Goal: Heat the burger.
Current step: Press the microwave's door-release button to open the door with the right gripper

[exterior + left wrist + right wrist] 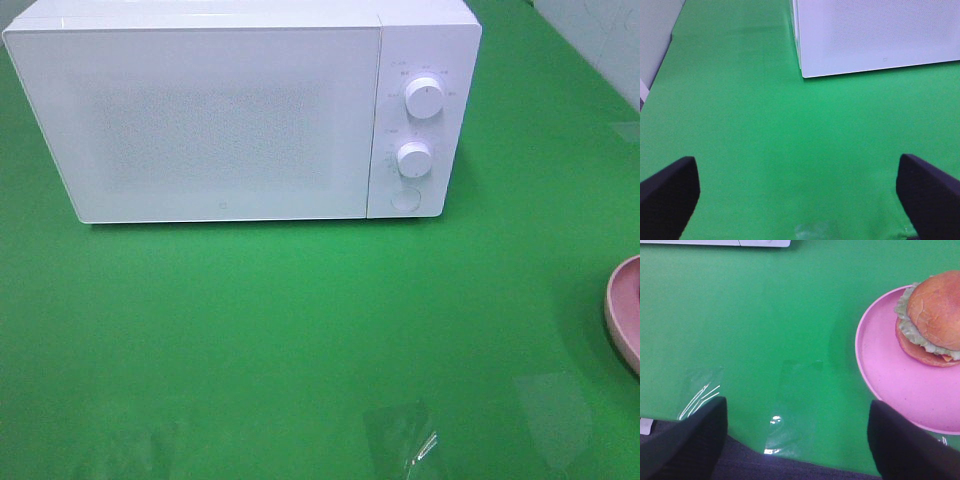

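While the microwave [240,110] is shut, I am holding left gripper [800,200] and right gripper [800,440] open, empty
I am judging its door needs opening fully first; the burger [935,315] is sitting front-right of the microwave

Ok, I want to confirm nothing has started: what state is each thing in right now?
Microwave: door shut.
Burger: whole and stacked, sitting on the plate, not in the microwave.
Plate: flat on the table, carrying the burger.
Left claw: open, empty.
Right claw: open, empty, beside the plate.
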Tool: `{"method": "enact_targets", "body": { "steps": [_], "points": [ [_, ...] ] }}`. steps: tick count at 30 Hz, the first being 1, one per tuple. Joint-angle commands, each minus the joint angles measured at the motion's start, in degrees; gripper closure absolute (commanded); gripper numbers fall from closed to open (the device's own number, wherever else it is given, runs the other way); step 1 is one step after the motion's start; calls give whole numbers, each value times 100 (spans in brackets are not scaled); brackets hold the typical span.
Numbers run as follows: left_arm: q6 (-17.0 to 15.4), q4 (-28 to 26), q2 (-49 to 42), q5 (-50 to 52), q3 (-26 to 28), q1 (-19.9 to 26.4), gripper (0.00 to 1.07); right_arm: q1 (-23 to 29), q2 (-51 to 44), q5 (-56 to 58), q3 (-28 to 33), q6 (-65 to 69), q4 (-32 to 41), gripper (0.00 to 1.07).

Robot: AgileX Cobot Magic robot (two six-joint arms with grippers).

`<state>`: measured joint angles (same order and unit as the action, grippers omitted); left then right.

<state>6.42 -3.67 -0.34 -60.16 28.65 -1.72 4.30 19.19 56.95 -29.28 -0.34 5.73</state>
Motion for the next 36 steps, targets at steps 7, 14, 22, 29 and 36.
{"method": "enact_targets", "body": {
  "steps": [7, 14, 22, 29, 36],
  "points": [
    [6, -34, -132, 69, -17, 23, 7, -11, 653, -298, -109, 34, 0, 31],
    [6, -34, -132, 69, -17, 23, 7, -11, 1289, -1203, -132, -46, 63, 31],
    [6, -34, -132, 69, -17, 23, 7, -11, 2183, -2395, -120, -57, 52, 31],
    [6, -34, -132, 69, -17, 23, 7, -11, 2991, -3701, -109, -57, 52, 31],
    [6, -34, -132, 69, -17, 23, 7, -11, 3736, -5191, -109, -52, 52, 31]
  ]
}}
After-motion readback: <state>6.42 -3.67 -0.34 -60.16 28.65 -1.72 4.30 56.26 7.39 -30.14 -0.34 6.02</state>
